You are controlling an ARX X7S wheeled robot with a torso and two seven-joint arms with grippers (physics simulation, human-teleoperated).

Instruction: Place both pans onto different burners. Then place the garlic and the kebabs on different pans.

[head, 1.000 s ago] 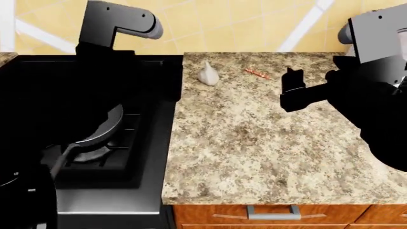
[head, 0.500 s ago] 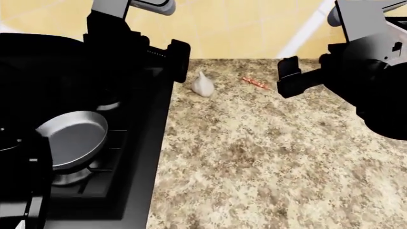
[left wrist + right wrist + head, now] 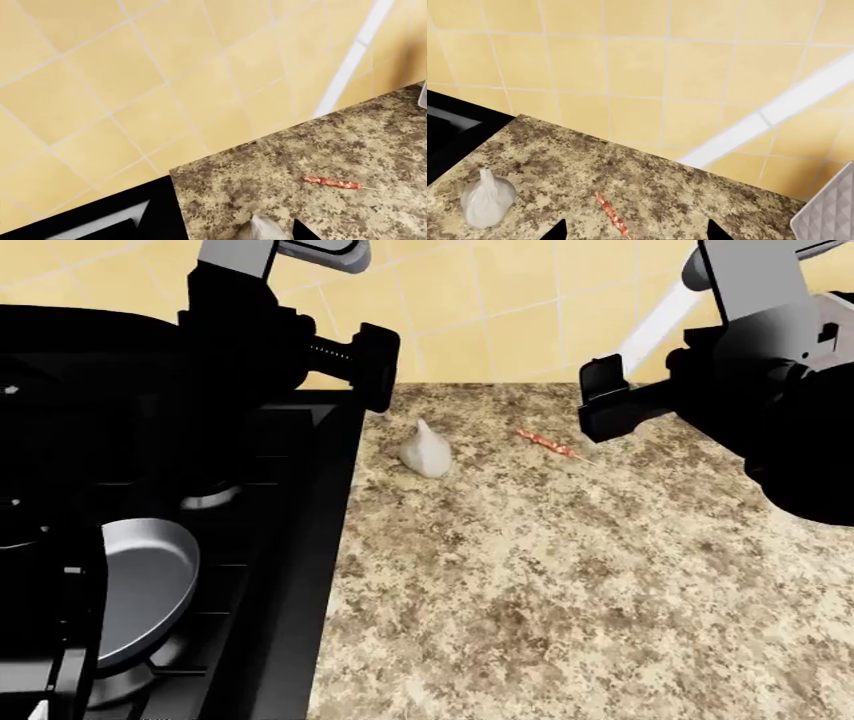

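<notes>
Lying between claws [image 3: 603, 400] — kebabs [image 3: 546, 443].

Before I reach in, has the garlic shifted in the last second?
No. The garlic sits the same gap from the stove edge and the kebabs; only the head view shifted.

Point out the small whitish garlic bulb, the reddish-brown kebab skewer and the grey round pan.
garlic bulb [image 3: 426, 454], head view, bulb's body.
kebab skewer [image 3: 545, 443], head view, meat chunks.
grey pan [image 3: 134, 585], head view, inner base.
</notes>
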